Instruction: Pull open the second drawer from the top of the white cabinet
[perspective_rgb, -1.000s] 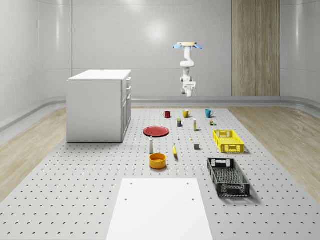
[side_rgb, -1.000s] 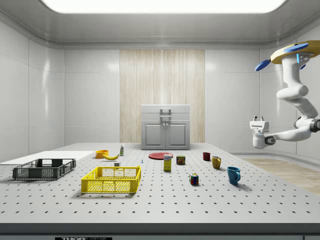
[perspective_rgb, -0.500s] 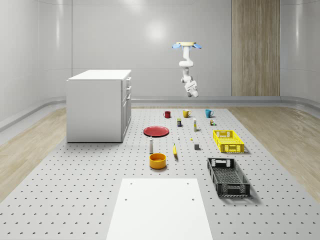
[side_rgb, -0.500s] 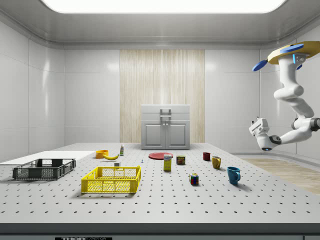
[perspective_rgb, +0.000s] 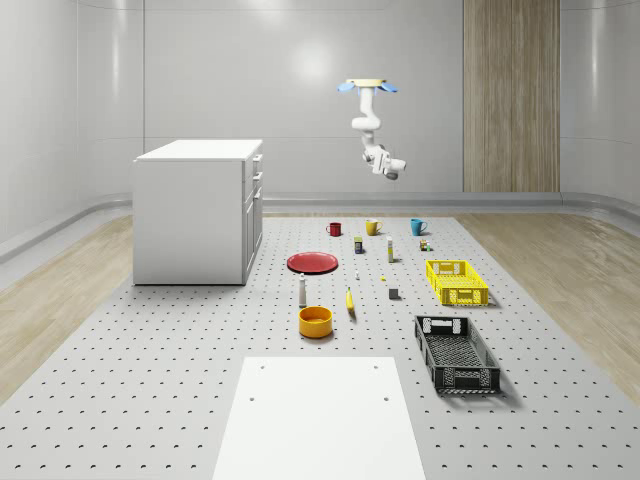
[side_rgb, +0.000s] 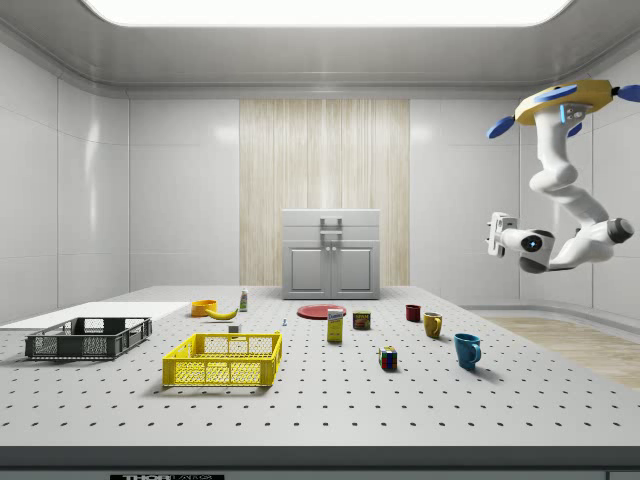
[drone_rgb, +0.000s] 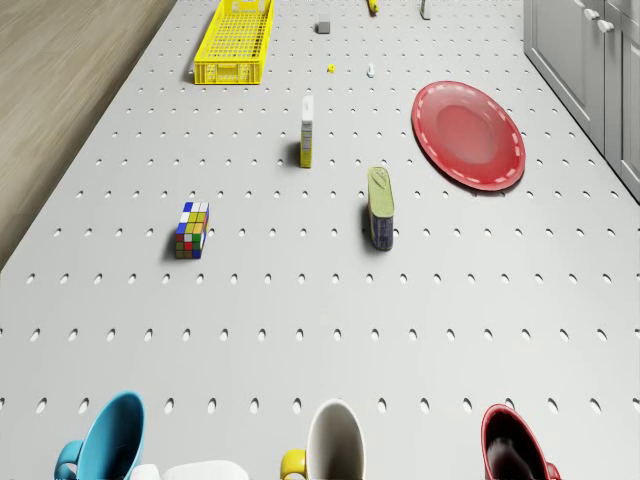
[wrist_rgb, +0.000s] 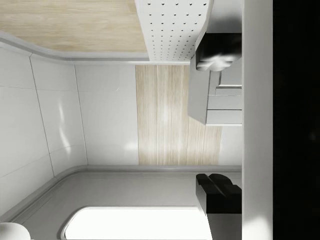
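The white cabinet (perspective_rgb: 195, 212) stands at the whole-scene view's left, its drawer fronts (perspective_rgb: 256, 186) facing the table's middle. In the side view the cabinet (side_rgb: 331, 268) sits far back with its stacked handles (side_rgb: 331, 232) showing; all drawers look closed. The drone (perspective_rgb: 367, 87) hovers high over the table's far edge, above the row of mugs, well away from the cabinet. Its arm bends down and the gripper (side_rgb: 494, 233) is held level, pointing toward the cabinet. In the wrist view the gripper (wrist_rgb: 218, 122) is open, black fingertips (wrist_rgb: 216, 54) wide apart, with the distant cabinet (wrist_rgb: 210, 100) between them.
Below the drone stand a blue mug (drone_rgb: 105, 440), a yellow-handled mug (drone_rgb: 330, 445) and a red mug (drone_rgb: 515, 445). A red plate (drone_rgb: 468, 134), a can (drone_rgb: 380, 207), a Rubik's cube (drone_rgb: 191, 229), a yellow crate (perspective_rgb: 456, 281), a black crate (perspective_rgb: 456, 353) and an orange bowl (perspective_rgb: 315, 321) lie on the table.
The arm has swung the gripper down from pointing upward to level, facing the cabinet. The drone has shifted slightly toward the cabinet's side.
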